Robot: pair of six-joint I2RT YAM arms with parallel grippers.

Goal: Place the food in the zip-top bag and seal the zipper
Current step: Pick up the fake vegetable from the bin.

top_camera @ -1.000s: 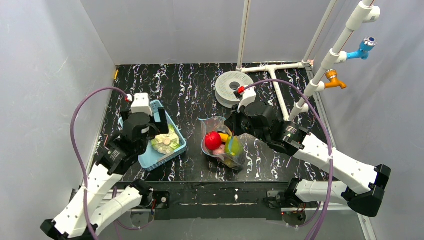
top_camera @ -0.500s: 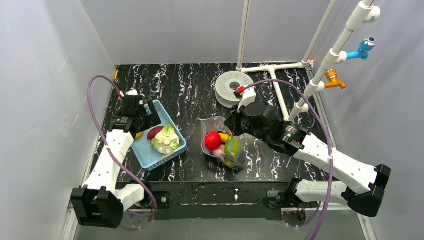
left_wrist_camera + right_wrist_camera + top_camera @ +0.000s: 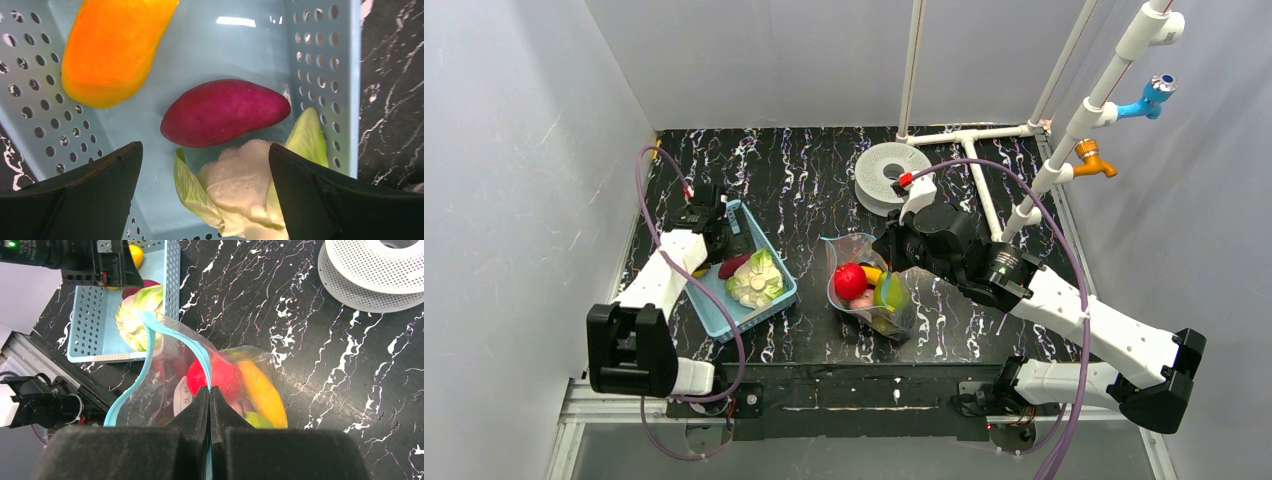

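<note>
Several pieces of food sit in the clear, crinkly bag at mid-desk, among them a red round fruit, a banana and a green piece. Its light-blue zipper gapes open, and the right gripper is pinched tight on the bag at that strip. Left of it, a blue basket holds an orange-yellow fruit, a purple eggplant and a pale cabbage; the left gripper hangs over them, spread wide and empty. A white perforated disc lies behind the bag

Glossy smooth eggplant, smooth perforated blue plastic basket, crinkly clear plastic zip-top bag.
</note>
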